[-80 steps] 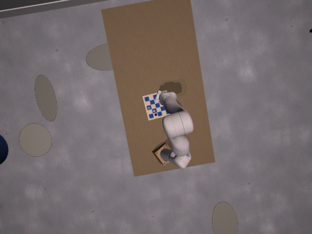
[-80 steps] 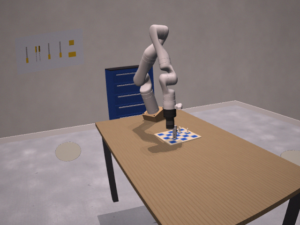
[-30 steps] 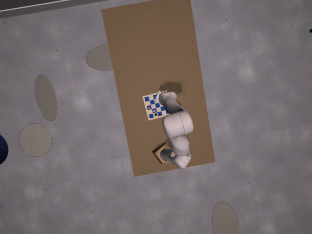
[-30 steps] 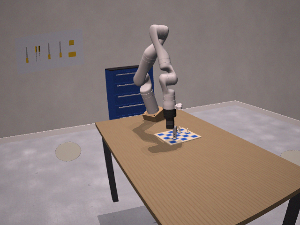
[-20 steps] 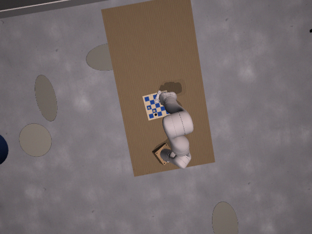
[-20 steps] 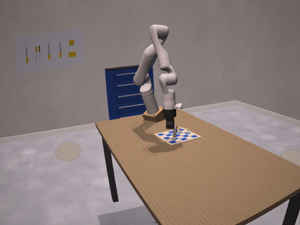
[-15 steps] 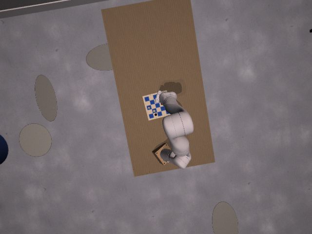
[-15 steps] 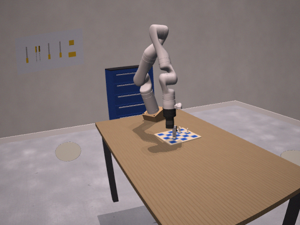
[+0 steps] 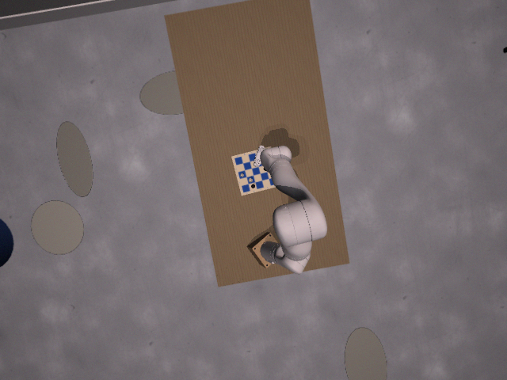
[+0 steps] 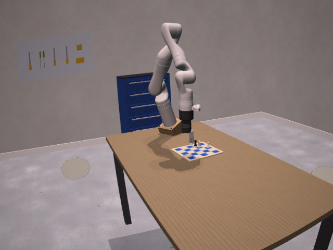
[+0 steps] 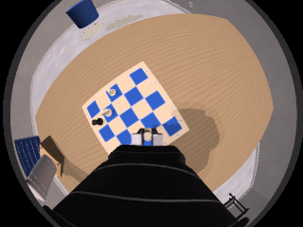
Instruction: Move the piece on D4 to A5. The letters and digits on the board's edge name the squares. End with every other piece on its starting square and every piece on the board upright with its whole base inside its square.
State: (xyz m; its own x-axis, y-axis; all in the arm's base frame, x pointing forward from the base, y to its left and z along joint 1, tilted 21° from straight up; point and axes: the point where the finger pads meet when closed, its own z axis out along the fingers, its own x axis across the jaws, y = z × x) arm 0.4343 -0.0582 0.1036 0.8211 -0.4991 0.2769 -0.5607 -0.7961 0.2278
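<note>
The pincer [image 10: 191, 139] is clenched on a small pale chess piece [image 11: 147, 134], which sits between its fingers, lifted off the board. In the exterior view the pincer hangs clear above the near-left part of the checkered board [image 10: 212, 153], so the task's piece is in the air rather than on any square.

Just beyond the pincer stand three other pieces: a black one [image 10: 195, 142] closest, then two pale ones [image 10: 199, 144] and [image 10: 208, 144] farther along the same edge. In my judgement the main risk is the carry to A5: travelling too low would sweep the held piece or a finger into these neighbours and tip one over or push it off its square. A loose hold on so small a piece could also let it tilt, so that it lands leaning or straddling a line.

The board lies on a wooden bench [image 10: 242, 194] with dark legs. Behind the arm's base stands a blue drawer cabinet [image 10: 134, 102]. The grey wall carries a tool panel [image 10: 54, 56], and the floor is mottled grey with pale round patches.
</note>
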